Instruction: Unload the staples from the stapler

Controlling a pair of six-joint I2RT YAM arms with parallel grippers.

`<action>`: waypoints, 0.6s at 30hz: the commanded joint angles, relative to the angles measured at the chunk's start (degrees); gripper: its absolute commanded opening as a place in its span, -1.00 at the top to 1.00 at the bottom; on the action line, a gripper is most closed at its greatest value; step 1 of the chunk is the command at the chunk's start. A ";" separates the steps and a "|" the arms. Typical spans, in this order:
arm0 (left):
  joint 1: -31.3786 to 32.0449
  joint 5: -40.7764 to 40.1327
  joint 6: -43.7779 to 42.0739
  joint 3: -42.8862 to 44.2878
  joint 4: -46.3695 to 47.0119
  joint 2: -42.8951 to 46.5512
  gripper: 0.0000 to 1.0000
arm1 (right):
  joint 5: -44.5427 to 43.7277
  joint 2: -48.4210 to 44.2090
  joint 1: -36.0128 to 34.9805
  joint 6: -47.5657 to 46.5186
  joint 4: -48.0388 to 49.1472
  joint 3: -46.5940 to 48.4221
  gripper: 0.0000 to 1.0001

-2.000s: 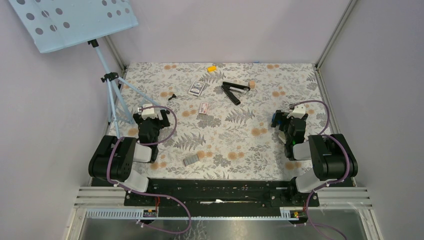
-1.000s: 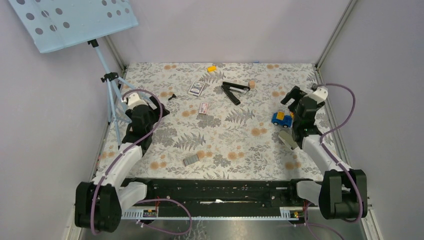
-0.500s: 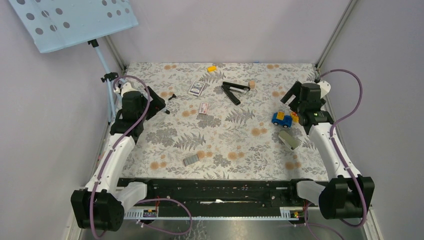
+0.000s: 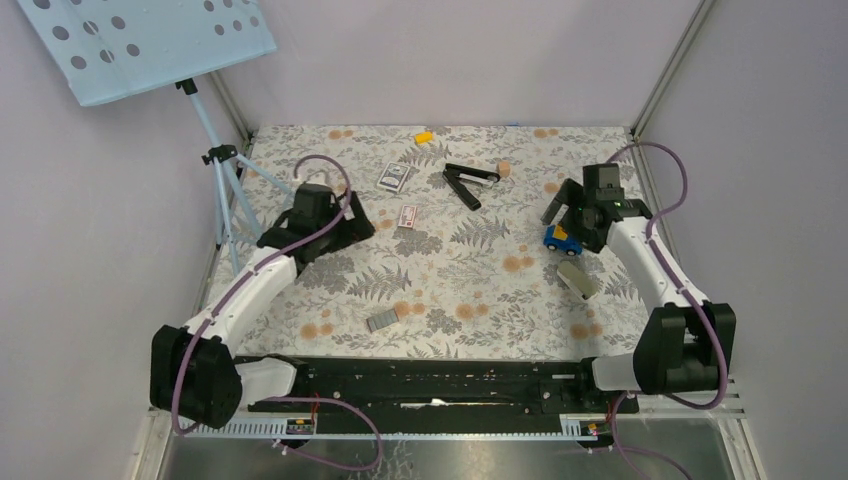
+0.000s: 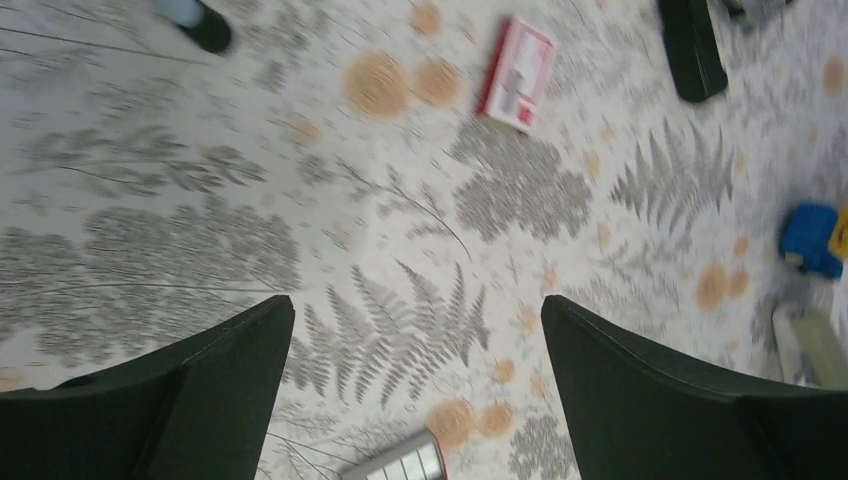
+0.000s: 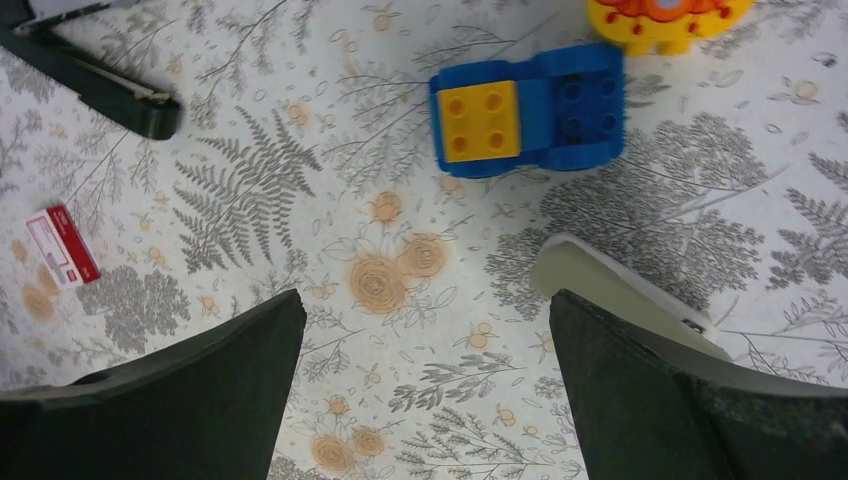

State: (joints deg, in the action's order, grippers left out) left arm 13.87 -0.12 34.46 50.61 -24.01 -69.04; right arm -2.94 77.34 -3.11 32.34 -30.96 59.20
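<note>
Judged as approach step; nothing gripped. Noted left gripper [image 5: 415, 310] and right gripper [image 6: 425, 300] both spread wide, empty. Found stapler [image 4: 468, 181] splayed open ahead, between both, untouched. Spotted loose staples [image 4: 381, 320] behind left gripper, basewards. Next: reach stapler, pin one arm, draw out any remaining load.

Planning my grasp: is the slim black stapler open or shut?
Open: the slim black stapler lies with its two arms spread in a V, silver rail exposed.

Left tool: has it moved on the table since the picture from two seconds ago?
Yes. In the top view the left tool has moved to the right, much closer to the small red box, which has stayed in its place.
</note>
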 commanded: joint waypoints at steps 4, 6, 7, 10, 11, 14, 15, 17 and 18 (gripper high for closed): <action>8.19 -2.89 2.70 -0.83 3.77 -0.51 -0.97 | -3.09 5.97 -13.17 -4.67 -1.32 9.30 -0.99; 8.21 -2.35 2.82 -0.21 4.27 -1.60 -0.97 | -1.92 8.43 -15.52 -5.36 0.06 10.58 -0.99; 8.27 -2.14 2.57 0.67 4.37 -2.14 -0.97 | -1.00 9.48 -16.31 -5.82 0.80 11.18 -0.99; 8.23 -1.56 0.91 3.76 4.98 -3.77 -0.98 | 0.14 12.29 -18.15 -7.48 2.85 12.85 -0.99; 8.27 -1.29 0.11 4.73 5.23 -4.10 -0.97 | 0.51 13.02 -18.35 -8.20 3.12 13.33 -0.99; 8.18 -0.60 -1.68 6.89 5.12 -6.11 -0.97 | 0.73 15.23 -18.39 -10.63 3.79 15.21 -0.99; 8.19 -0.51 -2.02 7.21 5.11 -6.52 -0.97 | 0.90 16.01 -18.40 -11.31 4.28 15.82 -0.99; 8.08 -0.50 -2.20 7.39 5.28 -7.29 -0.97 | 2.57 18.26 -18.32 -12.97 5.43 17.56 -0.98; 8.10 -0.39 -2.14 7.46 5.28 -7.64 -0.98 | 5.15 19.71 -18.33 -14.66 5.74 18.92 -0.95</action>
State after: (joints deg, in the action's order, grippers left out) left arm 22.09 -1.02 34.06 55.35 -21.50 -75.85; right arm -2.28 93.73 -21.28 23.22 -28.69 72.44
